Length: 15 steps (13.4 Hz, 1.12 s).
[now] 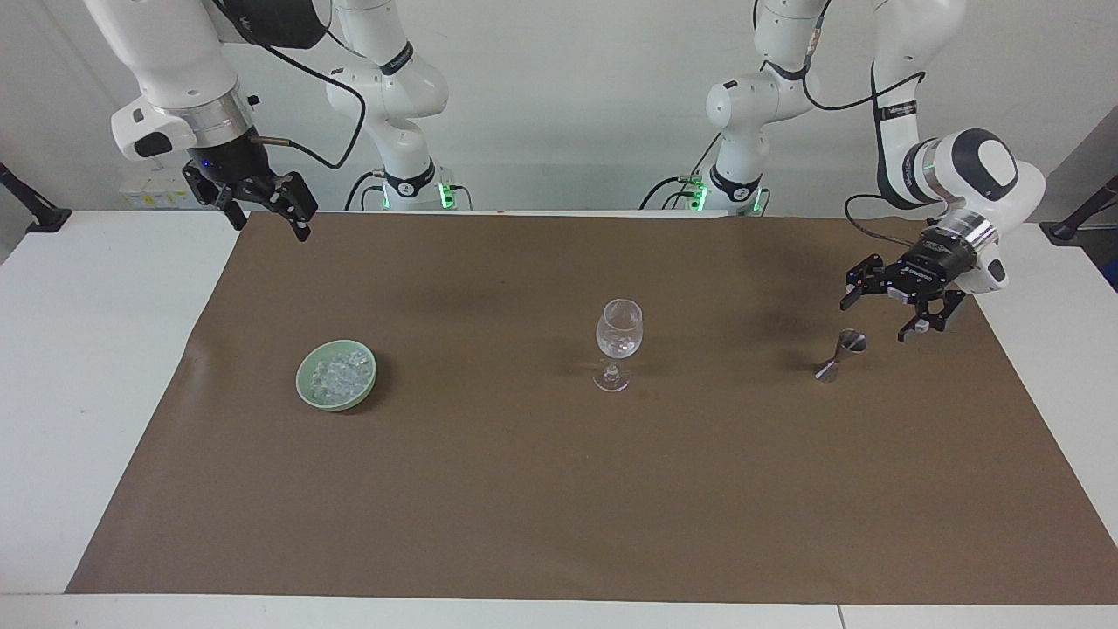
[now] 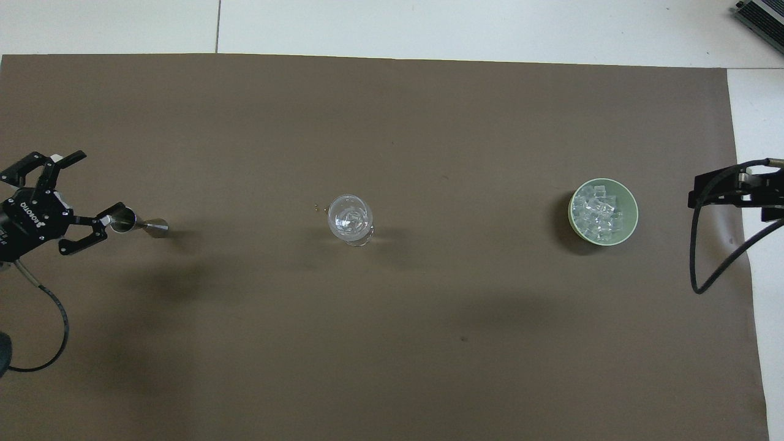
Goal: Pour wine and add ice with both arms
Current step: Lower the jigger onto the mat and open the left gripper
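A clear stemmed glass point(image 1: 618, 341) point(image 2: 350, 218) stands mid-mat. The ice point(image 1: 342, 373) point(image 2: 597, 212) fills a pale green bowl point(image 1: 304, 382) point(image 2: 633, 211) toward the right arm's end. A small metal jigger point(image 1: 840, 356) point(image 2: 138, 224) stands toward the left arm's end. My left gripper point(image 1: 875, 321) point(image 2: 98, 182) hangs open and empty well above the jigger, not touching it. High over the mat's side edge, my right gripper point(image 1: 268, 229) is open and empty. No wine shows.
A brown mat point(image 1: 559, 489) covers most of the white table point(image 1: 96, 367). A few small droplets point(image 2: 316, 207) lie on the mat beside the glass. The right arm's black cable point(image 2: 704, 257) hangs over the mat's edge near the bowl.
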### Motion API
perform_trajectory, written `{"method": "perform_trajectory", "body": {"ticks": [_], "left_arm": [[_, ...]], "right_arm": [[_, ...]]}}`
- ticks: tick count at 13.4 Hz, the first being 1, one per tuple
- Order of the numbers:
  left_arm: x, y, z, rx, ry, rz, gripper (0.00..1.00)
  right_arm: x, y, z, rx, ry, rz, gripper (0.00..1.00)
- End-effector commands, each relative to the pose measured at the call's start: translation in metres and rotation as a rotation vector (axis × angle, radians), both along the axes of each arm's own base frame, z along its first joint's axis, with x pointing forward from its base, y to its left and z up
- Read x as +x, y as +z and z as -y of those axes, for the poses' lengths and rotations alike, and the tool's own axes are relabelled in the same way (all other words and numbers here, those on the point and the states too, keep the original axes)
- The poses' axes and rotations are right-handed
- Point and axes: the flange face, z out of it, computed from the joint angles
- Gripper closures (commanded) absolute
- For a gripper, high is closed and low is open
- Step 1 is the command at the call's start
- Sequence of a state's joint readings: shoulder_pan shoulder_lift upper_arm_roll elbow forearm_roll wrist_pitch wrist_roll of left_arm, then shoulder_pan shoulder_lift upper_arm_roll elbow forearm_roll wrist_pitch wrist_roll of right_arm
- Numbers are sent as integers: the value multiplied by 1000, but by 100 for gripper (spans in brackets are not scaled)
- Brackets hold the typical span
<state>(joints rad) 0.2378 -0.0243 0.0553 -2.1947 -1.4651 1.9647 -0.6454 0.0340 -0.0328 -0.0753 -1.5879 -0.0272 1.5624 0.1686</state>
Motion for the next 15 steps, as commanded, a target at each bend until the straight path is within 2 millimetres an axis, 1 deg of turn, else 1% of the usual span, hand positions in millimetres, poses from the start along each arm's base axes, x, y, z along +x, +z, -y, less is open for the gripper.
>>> {"method": "perform_trajectory", "body": {"ticks": [1, 2, 3, 6, 7, 8, 9, 10, 12, 14, 15], "left_arm": [[19, 35, 2, 147, -72, 32, 0], [25, 46, 12, 201, -102, 44, 0], [27, 54, 15, 239, -98, 48, 0], [29, 66, 29, 348, -170, 72, 0], [34, 82, 40, 441, -227, 91, 0], [39, 101, 44, 512, -253, 116, 0], [41, 111, 47, 548, -274, 131, 0], [42, 114, 47, 609, -302, 140, 0], [44, 130, 52, 761, -387, 165, 0], [43, 136, 55, 880, -459, 172, 0], [44, 142, 60, 954, -515, 204, 0]], "right_arm": [[-9, 1, -4, 15, 6, -1, 0], [-10, 0, -7, 15, 8, -4, 0], [-10, 0, -9, 15, 9, -4, 0], [-9, 1, -9, 15, 5, 6, 0], [-9, 1, -9, 15, 5, 6, 0], [-9, 1, -9, 15, 5, 6, 0], [-9, 1, -9, 15, 5, 6, 0], [-9, 1, -9, 15, 5, 6, 0], [-9, 1, -9, 15, 5, 4, 0], [-9, -1, -9, 15, 8, -1, 0], [-9, -1, -9, 17, 8, -1, 0]]}}
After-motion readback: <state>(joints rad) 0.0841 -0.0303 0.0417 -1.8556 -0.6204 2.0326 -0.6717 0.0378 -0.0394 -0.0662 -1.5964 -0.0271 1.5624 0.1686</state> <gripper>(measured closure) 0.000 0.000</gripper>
